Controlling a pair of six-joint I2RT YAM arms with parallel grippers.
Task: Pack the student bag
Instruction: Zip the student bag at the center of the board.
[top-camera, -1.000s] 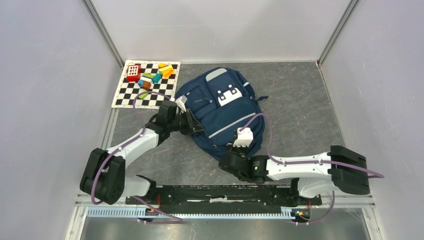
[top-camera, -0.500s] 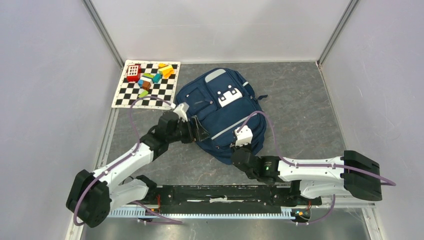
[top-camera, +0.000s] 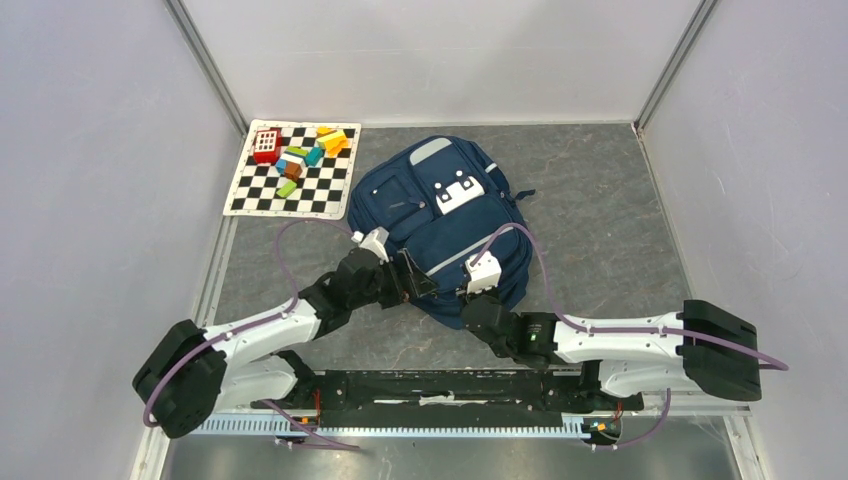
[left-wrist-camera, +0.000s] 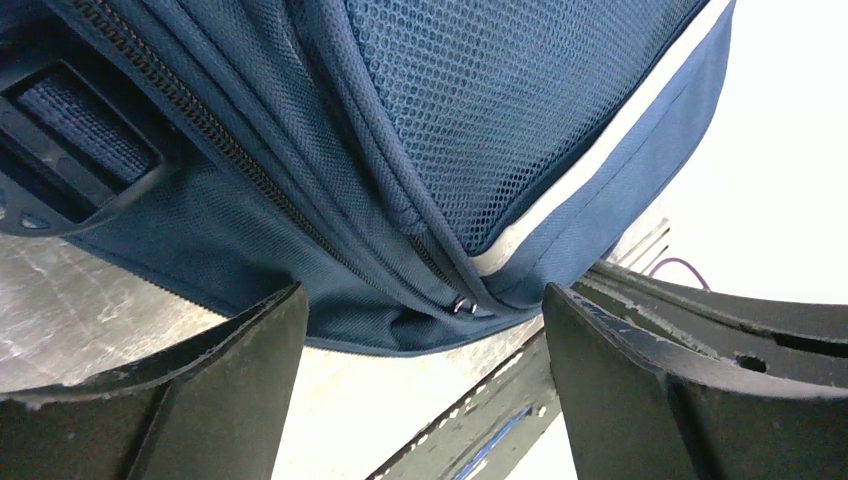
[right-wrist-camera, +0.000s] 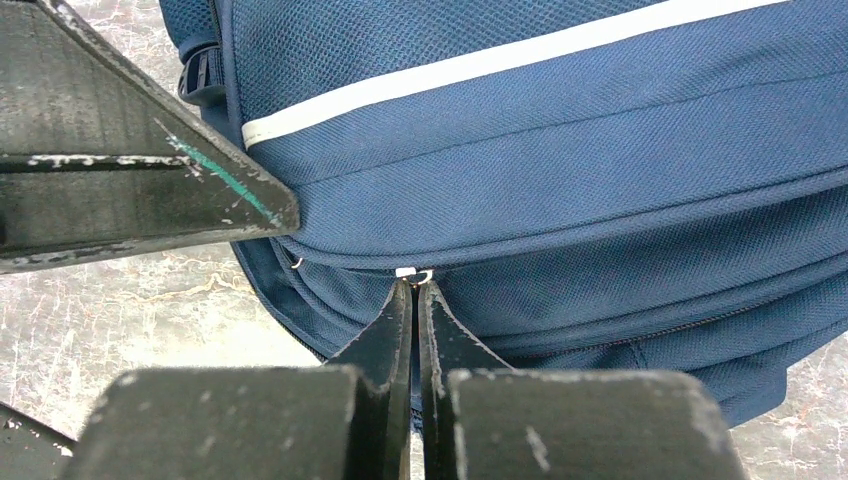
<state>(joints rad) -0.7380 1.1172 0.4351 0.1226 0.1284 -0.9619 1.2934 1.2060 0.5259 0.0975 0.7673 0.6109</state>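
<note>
The student bag is a navy backpack with grey stripes, lying flat mid-table. My left gripper stands open at its near-left edge, nothing between the fingers. In the left wrist view the bag fills the top and a small metal zipper slider sits just beyond the open left gripper. My right gripper is at the bag's near edge. In the right wrist view this gripper is shut on a zipper pull of the bag, and a left finger shows close by.
A checkered mat at the far left carries several coloured blocks and a red one. Grey walls close in both sides. The arms' base rail runs along the near edge.
My left gripper has opened and slid along the bag's left edge toward the near side, ending close to the right gripper. The right gripper stays shut and has only turned slightly in place.
</note>
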